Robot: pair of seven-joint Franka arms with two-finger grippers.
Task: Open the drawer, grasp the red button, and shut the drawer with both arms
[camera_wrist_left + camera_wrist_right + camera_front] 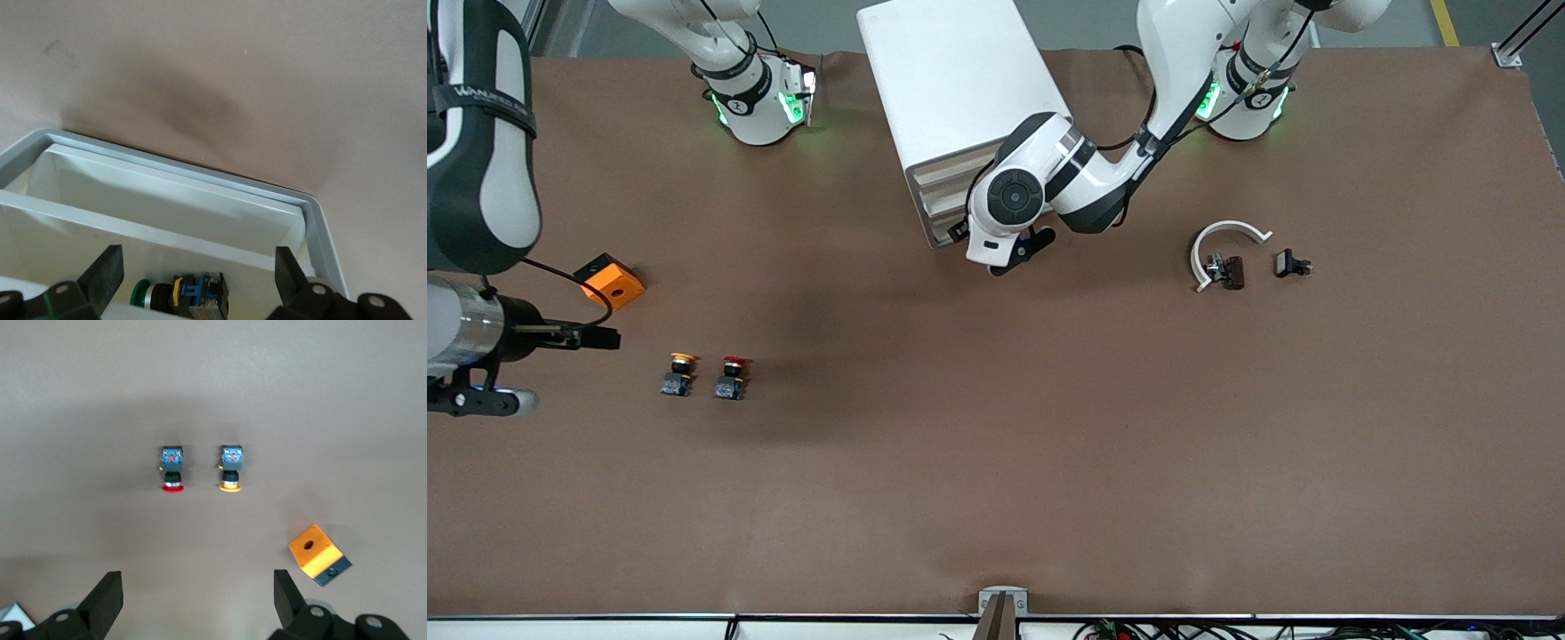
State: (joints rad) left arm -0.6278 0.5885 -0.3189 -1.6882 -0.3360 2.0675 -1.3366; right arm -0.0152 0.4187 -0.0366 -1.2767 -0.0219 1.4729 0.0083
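While the left gripper [1009,258], jaws spread, hangs at the cabinet's [951,80] drawer [180,200] front, opening is underway; the spread right gripper [596,338] is moving, the red button [732,377] at its three o'clock.

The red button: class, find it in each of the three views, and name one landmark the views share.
Front view: red button on the table beside the yellow button, toward the right arm's end.
Left wrist view: not in it.
Right wrist view: red button beside the yellow button.
Shared landmark: the orange cube.
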